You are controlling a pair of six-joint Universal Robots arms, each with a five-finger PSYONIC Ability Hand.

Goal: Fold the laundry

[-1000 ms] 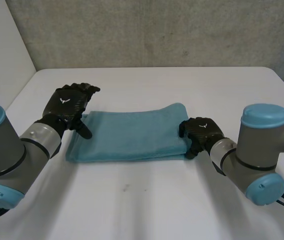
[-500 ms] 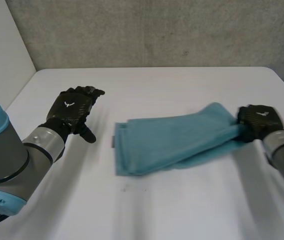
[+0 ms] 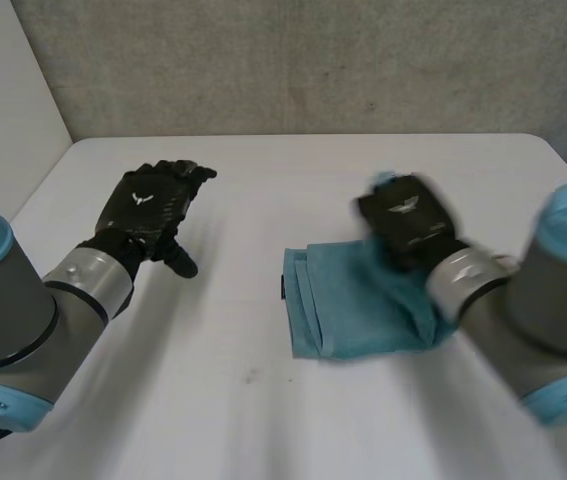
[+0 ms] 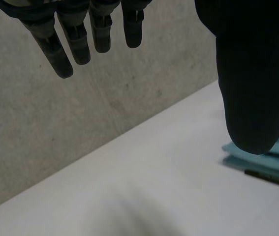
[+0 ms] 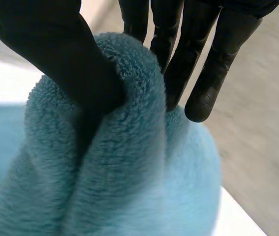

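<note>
Soft, light, limp towel [image 3: 348,315] lying part-folded on the surface [image 3: 263,420] at 4 o'clock of centre, its plush fold pinched in the right robot hand [image 3: 403,220], while the left robot hand [image 3: 148,205] at 9 o'clock hangs open, clear of it; corners probably offer the surest hold.

The towel [image 3: 353,310] was a plain teal, and the tabletop [image 3: 293,420] was white. The left hand [image 3: 148,210] and the right hand [image 3: 403,222] were black, each with a small white emblem on its back. The wall [image 3: 313,60] was mottled grey.
</note>
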